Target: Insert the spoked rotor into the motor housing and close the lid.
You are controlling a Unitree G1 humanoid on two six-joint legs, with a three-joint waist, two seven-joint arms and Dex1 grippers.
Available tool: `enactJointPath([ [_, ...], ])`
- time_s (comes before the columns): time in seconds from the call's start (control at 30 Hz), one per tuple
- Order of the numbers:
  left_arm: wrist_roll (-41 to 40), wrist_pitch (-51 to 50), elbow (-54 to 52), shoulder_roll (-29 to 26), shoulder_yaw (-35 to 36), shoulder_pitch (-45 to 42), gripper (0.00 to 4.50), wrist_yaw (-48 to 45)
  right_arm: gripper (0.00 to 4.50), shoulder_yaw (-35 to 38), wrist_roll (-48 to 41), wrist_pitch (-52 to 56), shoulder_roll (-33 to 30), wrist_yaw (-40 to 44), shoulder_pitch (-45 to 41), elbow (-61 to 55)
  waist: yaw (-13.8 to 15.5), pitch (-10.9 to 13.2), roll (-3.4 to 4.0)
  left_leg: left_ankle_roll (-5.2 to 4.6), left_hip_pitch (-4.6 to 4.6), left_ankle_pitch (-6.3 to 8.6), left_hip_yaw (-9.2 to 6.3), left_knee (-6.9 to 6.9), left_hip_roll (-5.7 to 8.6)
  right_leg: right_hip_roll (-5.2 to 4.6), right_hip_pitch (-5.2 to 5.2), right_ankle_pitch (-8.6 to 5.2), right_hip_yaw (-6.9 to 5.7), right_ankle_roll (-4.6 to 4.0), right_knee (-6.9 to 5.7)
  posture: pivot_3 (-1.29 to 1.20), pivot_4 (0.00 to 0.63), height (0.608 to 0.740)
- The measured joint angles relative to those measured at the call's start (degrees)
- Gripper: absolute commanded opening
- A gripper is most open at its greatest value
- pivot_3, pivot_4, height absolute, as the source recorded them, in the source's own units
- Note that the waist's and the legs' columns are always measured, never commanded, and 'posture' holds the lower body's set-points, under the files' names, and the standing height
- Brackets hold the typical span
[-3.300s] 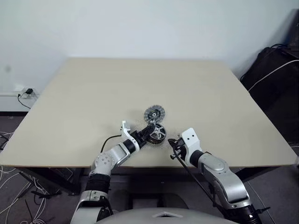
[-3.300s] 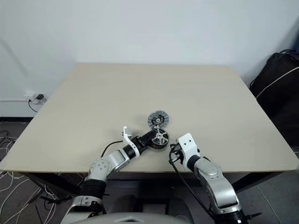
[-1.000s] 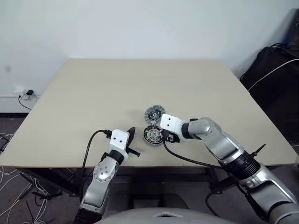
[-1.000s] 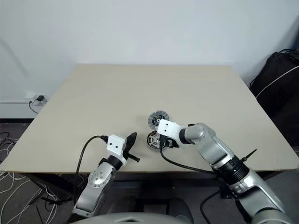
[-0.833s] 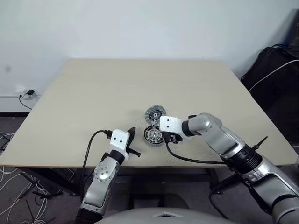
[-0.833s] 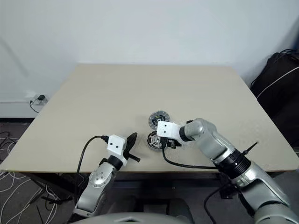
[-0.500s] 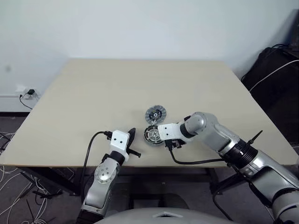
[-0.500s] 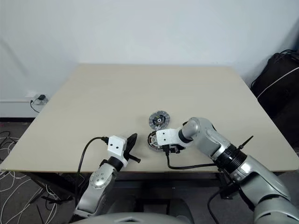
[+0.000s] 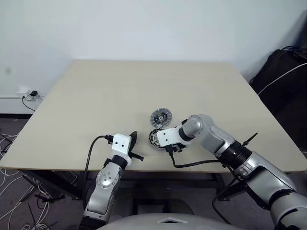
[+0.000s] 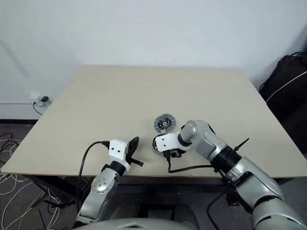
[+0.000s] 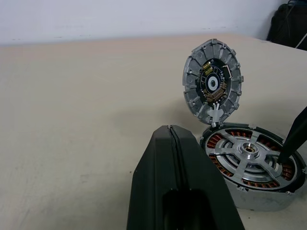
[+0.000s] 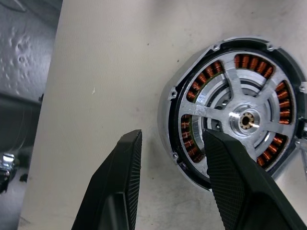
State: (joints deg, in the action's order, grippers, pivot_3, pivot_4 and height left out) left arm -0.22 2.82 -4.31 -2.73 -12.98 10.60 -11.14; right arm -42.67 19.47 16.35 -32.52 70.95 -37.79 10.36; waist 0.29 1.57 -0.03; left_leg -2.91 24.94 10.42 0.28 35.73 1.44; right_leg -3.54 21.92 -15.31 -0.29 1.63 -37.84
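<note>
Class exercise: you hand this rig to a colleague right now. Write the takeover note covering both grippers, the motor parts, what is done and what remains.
Left gripper: shut, empty, pointing level at the motor housing and short of it.
Right gripper: open, pointing down, straddling the housing's rim, one finger over the copper windings, the other outside above the table; it does not look clamped.
Spoked rotor: already seated in the housing, over the windings.
Lid: open, standing upright at the housing's far edge, inner face toward the robot.
Done: rotor inserted.
Left: swing the lid down and close it.
</note>
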Motion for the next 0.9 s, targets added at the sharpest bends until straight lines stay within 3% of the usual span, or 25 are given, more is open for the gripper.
enactJointPath([
  [0.07,0.0,0.01,0.0,0.24,0.19,0.05,0.0,0.29,1.59,-0.06,0.66,-0.87,0.41,0.2,-0.19,0.69,0.01,-0.01,0.01,0.0,-0.02,0.0,0.0,0.0,0.0,0.0,-0.01,0.0,0.0,0.0,0.0,0.0,0.0,0.74],
  [0.23,0.0,0.02,0.0,0.46,0.2,0.11,0.0,1.05,0.11,0.26,1.99,-2.3,1.21,0.39,-0.72,2.28,0.02,-0.05,0.0,0.0,-0.1,0.0,-0.02,0.0,-0.01,0.01,-0.09,0.0,-0.02,0.0,-0.04,0.0,0.0,0.74],
  [0.6,0.0,0.03,0.71,0.81,0.12,0.09,0.0,1.16,0.08,3.21,1.13,1.13,1.8,-0.7,1.6,1.41,0.13,-0.05,0.03,0.01,-0.21,0.0,-0.02,0.06,-0.01,-0.37,-0.18,0.08,-0.52,0.11,-0.07,0.0,0.0,0.74],
  [0.77,0.0,0.1,1.59,1.25,0.07,0.16,0.0,1.16,0.08,9.17,-2.39,17.06,2.88,-1.68,7.01,-7.69,0.89,-0.05,0.03,0.01,0.16,0.0,-0.02,0.09,-0.01,-0.38,0.18,0.09,-0.52,0.1,-0.06,0.0,0.0,0.74],
  [0.9,-0.02,0.11,2.06,1.72,-0.02,0.26,0.0,1.12,0.08,13.37,-5.46,36.05,5.34,-4.04,10.57,-18.92,1.05,-0.06,0.05,0.01,0.65,0.0,-0.03,0.21,-0.01,-0.38,0.69,0.1,-0.47,0.09,-0.12,0.0,0.0,0.74],
])
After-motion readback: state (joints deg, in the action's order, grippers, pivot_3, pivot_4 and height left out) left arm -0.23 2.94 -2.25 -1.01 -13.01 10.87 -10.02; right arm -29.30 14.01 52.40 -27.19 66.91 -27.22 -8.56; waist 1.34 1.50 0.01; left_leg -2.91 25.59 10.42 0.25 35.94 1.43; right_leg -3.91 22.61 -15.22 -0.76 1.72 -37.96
